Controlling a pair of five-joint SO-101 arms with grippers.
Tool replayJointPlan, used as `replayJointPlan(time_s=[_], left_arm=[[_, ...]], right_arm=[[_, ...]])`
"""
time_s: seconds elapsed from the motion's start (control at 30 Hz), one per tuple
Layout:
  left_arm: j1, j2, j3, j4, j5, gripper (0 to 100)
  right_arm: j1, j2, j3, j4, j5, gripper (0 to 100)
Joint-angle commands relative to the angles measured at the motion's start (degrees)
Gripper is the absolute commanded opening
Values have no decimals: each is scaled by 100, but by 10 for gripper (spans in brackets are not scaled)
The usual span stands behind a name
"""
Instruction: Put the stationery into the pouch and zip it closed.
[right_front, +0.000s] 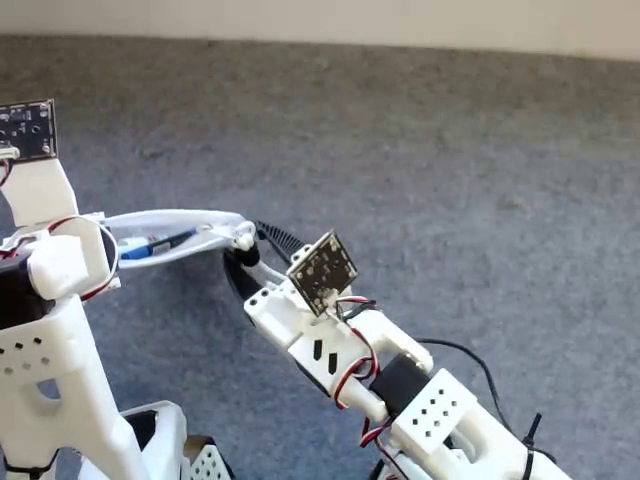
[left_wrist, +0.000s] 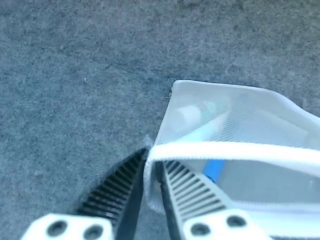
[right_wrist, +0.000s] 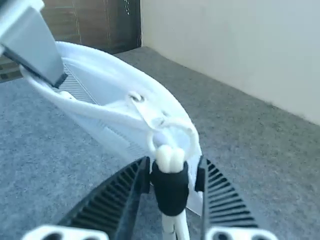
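Grey carpet (right_front: 450, 150) covers the whole working surface. It runs back to a pale wall (right_wrist: 240, 45), with a dark slatted panel (right_wrist: 95, 25) beside it. The white mesh pouch (right_front: 190, 220) hangs lifted off the carpet, stretched between the two arms. A blue pen (right_front: 150, 246) shows through its side. The left gripper (left_wrist: 150, 160) is nearly closed, its ribbed fingers pinching the pouch's white rim at one end. At the other end the right gripper (right_wrist: 172, 162) is drawn in narrow around the black zipper pull (right_wrist: 170, 187) — the pull sits between the jaws, not yet clasped. From above, the right arm's small camera board (right_front: 323, 268) sits beside its fingers, and the left arm's white body hides the pouch's near end.
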Motion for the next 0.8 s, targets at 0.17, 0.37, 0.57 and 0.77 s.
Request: replayJointPlan(time_s=[0.17,0.37,0.57,0.77], left_arm=[[66,101,145,9,-53,5],[66,101,154,9,-53,5],[66,101,154,9,-53,5],[66,101,163,9,-53,5]], right_arm=[[101,-22,-48,-92,53,60],[101,-22,-92,418,26,137],[101,-22,-84,514,44,183],[101,-57,-92,523,53,183]])
